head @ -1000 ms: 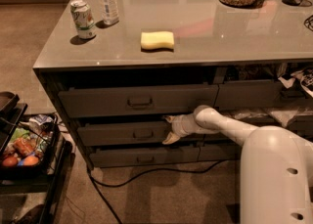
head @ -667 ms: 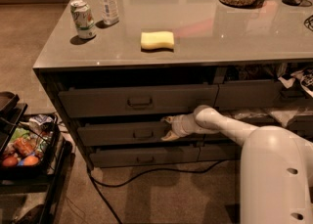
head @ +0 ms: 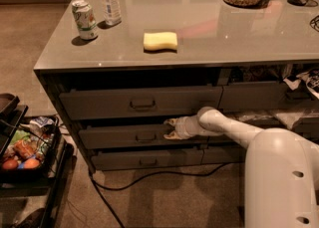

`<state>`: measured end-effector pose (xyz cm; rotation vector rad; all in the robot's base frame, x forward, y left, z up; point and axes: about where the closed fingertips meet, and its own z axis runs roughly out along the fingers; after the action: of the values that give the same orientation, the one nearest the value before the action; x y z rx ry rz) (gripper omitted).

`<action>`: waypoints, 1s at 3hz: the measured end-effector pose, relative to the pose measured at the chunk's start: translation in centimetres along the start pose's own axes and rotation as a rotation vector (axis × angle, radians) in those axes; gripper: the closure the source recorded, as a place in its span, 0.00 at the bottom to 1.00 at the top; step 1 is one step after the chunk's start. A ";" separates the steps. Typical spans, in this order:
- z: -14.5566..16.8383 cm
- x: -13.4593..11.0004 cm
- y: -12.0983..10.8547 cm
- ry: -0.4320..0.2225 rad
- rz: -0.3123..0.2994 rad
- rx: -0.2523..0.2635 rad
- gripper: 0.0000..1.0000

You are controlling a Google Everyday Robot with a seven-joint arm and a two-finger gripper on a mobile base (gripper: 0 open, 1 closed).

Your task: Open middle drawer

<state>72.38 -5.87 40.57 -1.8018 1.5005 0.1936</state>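
- Where it sits between the top drawer (head: pixel 99 105) and the bottom drawer (head: pixel 119 161), the middle drawer (head: pixel 114 137) shows a flat, matte dark-grey front, jutting slightly out, with a small bar handle (head: pixel 145 136) at centre.
- Gripper (head: pixel 167 128): pale, fingers nearly shut, clasping nothing, at the front's upper edge just right of the handle.
- Countertop (head: pixel 209 43): glossy grey.

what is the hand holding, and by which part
Cannot tell: the hand sits at the middle drawer front, just right of its handle.
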 end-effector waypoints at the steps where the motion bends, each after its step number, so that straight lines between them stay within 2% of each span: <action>1: -0.1 -0.2 0.6 -0.014 0.010 -0.029 1.00; 3: -0.3 -0.5 1.0 -0.021 0.025 -0.050 1.00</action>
<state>71.24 -5.68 40.57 -1.8158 1.5157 0.2640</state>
